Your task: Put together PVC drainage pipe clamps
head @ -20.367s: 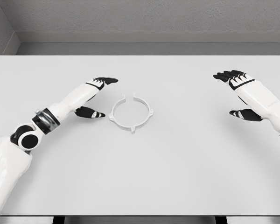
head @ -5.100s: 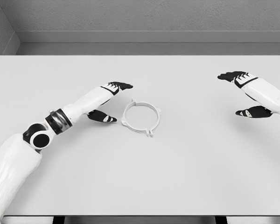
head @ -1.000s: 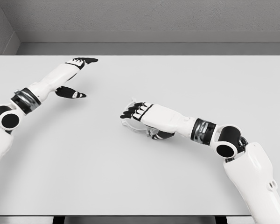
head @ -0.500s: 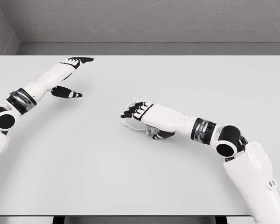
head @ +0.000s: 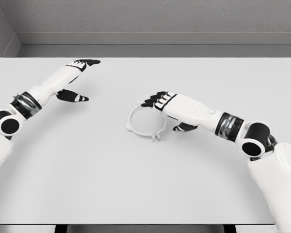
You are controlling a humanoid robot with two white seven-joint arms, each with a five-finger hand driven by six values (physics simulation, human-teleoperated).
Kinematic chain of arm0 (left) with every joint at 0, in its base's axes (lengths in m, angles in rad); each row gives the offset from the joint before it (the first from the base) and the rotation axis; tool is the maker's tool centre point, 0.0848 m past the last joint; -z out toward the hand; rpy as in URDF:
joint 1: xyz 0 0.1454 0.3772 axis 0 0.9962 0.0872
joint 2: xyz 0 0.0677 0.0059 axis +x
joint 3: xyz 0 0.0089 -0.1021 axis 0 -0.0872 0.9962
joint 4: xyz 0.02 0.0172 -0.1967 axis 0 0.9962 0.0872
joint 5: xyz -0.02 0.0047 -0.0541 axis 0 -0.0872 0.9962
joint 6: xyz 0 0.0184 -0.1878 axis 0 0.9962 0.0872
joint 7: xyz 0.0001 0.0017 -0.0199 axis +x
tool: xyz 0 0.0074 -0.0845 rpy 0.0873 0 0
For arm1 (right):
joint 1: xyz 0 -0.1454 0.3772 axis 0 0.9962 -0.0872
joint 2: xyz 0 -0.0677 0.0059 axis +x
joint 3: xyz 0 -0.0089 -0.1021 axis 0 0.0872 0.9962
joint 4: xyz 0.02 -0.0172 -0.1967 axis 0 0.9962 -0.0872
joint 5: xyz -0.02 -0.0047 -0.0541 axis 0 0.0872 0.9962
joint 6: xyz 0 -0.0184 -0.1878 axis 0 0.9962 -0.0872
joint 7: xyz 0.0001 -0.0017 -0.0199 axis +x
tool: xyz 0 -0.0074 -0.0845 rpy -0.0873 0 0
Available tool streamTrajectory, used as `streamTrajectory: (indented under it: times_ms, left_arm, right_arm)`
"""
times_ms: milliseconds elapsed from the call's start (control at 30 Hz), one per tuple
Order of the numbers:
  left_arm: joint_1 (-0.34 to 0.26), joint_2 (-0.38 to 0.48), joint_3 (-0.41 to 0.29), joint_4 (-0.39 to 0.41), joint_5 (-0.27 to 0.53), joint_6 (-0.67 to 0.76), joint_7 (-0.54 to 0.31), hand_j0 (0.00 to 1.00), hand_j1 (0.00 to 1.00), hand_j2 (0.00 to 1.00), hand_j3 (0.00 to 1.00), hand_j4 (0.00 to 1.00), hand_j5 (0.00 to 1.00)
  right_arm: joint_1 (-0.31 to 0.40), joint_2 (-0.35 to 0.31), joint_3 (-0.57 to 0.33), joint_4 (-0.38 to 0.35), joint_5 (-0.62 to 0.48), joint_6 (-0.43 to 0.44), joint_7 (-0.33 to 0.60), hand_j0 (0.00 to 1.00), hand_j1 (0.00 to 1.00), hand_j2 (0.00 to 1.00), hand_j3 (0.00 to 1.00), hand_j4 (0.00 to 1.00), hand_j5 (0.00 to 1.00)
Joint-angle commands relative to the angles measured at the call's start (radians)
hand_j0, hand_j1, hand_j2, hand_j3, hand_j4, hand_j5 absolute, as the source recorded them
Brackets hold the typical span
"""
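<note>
While the clamp ring (head: pixel 146 123) lies just beside its fingertips | right hand (head: pixel 170 108) spread, empty, likely nudging | left hand (head: pixel 76 77) open, parked well apart

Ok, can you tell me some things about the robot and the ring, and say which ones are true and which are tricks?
1. The ring lies flat on the table. True.
2. The left hand is holding the ring. False: it is far off at the table's upper left, open and holding nothing.
3. The right hand is at the ring's right side. True.
4. The right hand has lifted the ring into the air. False: the ring rests on the table, and the fingers grip nothing.
5. There are two rings on the table. False: only one.
</note>
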Motion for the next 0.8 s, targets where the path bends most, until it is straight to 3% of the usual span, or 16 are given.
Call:
streamTrajectory:
  times_ms: [0,100,300,667,767]
  left_arm:
    - [0.0,-0.031,-0.005,0.004,0.002,0.001,0.0,1.0,1.0,1.0,1.0,1.0,1.0]
    - [-0.018,-0.074,-0.009,0.017,-0.005,0.001,0.0,1.0,1.0,1.0,1.0,1.0,1.0]
    - [-0.025,-0.063,-0.011,0.023,0.007,0.001,0.0,1.0,1.0,1.0,1.0,1.0,1.0]
    - [-0.028,-0.005,-0.005,0.023,0.018,0.001,0.002,1.0,1.0,1.0,1.0,1.0,1.0]
    - [-0.028,-0.005,-0.005,0.023,0.018,0.001,0.002,1.0,1.0,1.0,1.0,1.0,1.0]
  right_arm:
    - [-0.005,0.004,-0.01,0.043,0.002,0.002,-0.002,1.0,1.0,1.0,1.0,1.0,1.0]
    - [-0.071,0.043,-0.001,0.158,0.02,0.002,-0.003,1.0,1.0,1.0,1.0,1.0,1.0]
    - [-0.153,0.1,-0.001,0.321,0.06,0.002,-0.006,1.0,1.0,1.0,1.0,1.0,1.0]
    - [-0.173,0.108,-0.012,0.336,0.065,0.033,-0.009,1.0,1.0,1.0,1.0,1.0,1.0]
    - [-0.195,0.109,-0.01,0.382,0.065,0.033,-0.011,1.0,1.0,1.0,1.0,1.0,1.0]
